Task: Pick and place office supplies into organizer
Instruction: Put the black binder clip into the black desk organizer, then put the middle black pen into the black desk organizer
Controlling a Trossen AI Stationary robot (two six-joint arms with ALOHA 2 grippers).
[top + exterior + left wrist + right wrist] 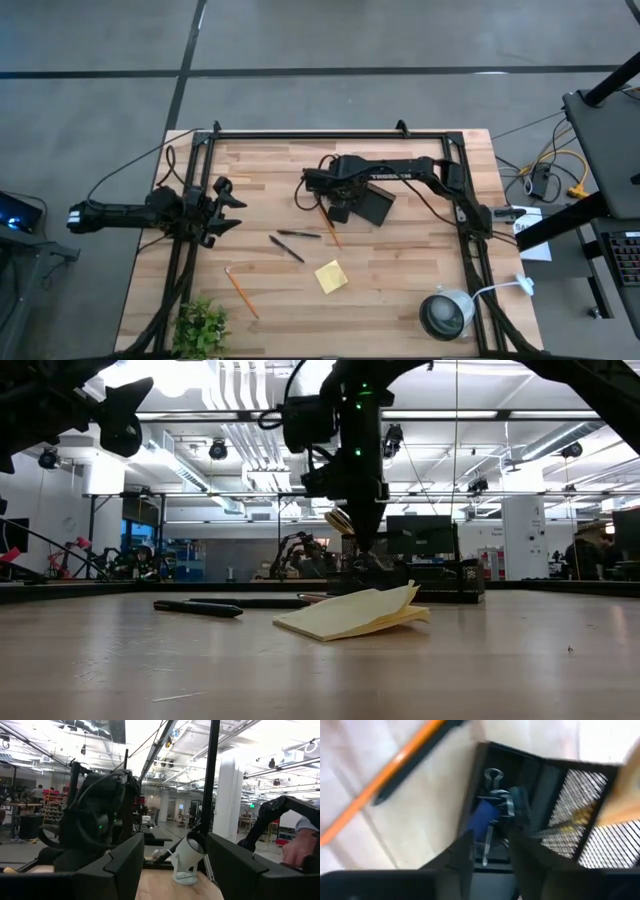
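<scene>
The black organizer [370,205] stands at the table's middle, toward the far side. My right gripper [492,847] hangs over its lower tray section [492,780], pointing down, fingers apart with nothing between them. In that tray lie a blue clip [484,819] and a clip with silver wire handles [497,797]. An orange pencil [385,775] and a black pen [412,767] lie on the table beside the organizer. Nearer lie two black pens [290,243], a yellow sticky-note pad [331,276] and another orange pencil [240,290]. My left gripper [225,205] waits open at the table's left.
A round grey-white lamp [445,313] stands at the near right corner and a green plant [200,325] at the near left. A black frame [330,133] runs along the table's far and side edges. A person's hand [300,851] shows beyond the table.
</scene>
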